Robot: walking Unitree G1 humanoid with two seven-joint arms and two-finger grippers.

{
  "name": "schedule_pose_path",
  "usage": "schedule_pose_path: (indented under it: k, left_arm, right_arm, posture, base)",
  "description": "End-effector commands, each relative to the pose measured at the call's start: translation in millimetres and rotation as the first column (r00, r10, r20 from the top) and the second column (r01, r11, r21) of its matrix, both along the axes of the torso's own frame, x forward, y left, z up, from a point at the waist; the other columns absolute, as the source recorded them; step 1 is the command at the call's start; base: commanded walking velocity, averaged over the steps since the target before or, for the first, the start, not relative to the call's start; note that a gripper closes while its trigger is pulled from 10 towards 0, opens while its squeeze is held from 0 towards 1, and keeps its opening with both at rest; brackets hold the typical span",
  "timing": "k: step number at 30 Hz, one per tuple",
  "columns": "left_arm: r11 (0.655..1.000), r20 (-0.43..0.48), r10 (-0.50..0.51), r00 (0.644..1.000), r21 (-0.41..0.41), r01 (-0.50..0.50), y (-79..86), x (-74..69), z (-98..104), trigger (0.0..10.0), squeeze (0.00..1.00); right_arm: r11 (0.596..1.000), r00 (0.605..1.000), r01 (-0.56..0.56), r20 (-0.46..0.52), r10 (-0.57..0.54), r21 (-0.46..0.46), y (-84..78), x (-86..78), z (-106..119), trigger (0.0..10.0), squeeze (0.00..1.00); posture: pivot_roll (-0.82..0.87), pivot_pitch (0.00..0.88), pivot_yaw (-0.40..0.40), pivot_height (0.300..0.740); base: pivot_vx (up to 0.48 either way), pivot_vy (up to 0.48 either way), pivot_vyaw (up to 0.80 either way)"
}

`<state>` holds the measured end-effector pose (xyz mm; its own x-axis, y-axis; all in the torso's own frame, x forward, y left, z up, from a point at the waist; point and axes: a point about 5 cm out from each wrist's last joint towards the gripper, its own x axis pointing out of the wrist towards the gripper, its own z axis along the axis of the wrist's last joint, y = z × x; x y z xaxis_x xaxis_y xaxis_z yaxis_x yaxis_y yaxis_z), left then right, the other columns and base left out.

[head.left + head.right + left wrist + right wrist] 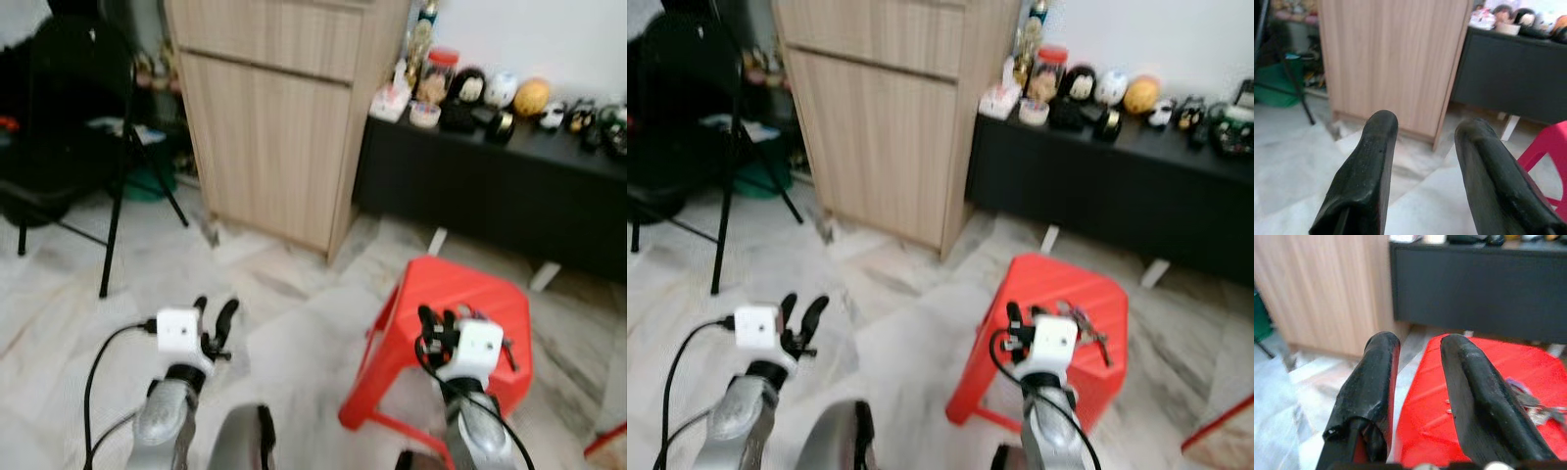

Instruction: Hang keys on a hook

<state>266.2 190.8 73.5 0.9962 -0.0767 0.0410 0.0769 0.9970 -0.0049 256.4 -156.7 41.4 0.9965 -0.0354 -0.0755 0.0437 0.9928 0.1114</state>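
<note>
Red stool [1058, 294] carries the keys [1089, 328], at our right gripper's [1024, 321] two o'clock.
We hold both grippers spread and empty; the left gripper [216, 318] is well apart, so the right one is nearer.

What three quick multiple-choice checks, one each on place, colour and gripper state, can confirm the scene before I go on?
1. Where do the keys lie?
A. on the stool
B. on the floor
C. on the black cabinet

2. What colour is the stool?
A. blue
B. red
C. white

3. How is the right gripper?
A. shut on the keys
B. open, holding nothing
C. shut on a cable

Key: 1 A, the keys rest on the stool's top, beside the right gripper. 2 B, its seat and legs are red. 3 B, the right wrist view shows the fingers apart with nothing between.
</note>
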Motion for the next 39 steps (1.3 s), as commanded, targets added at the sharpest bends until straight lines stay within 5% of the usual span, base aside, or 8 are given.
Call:
schedule_pose_path:
  k: [1, 39]
  left_arm:
    - [1.000, -0.004, -0.024, 1.000, 0.007, 0.024, -5.3, 0.2, -0.2, 10.0, 0.00]
    - [0.998, 0.005, -0.058, 0.998, 0.038, 0.058, -6.0, 0.1, 3.0, 10.0, 0.00]
  right_arm:
    - [0.999, 0.999, 0.031, 0.006, -0.031, 0.010, -7.2, -0.1, 1.4, 10.0, 0.00]
    - [0.997, 0.998, 0.069, -0.004, -0.069, 0.041, -4.4, 1.3, -1.4, 10.0, 0.00]
  posture:
    - [0.03, 0.000, -0.074, 0.608]
    - [0.05, 0.002, -0.067, 0.608]
  base:
    - [0.000, 0.000, 0.00]
    - [0.154, 0.000, -0.09]
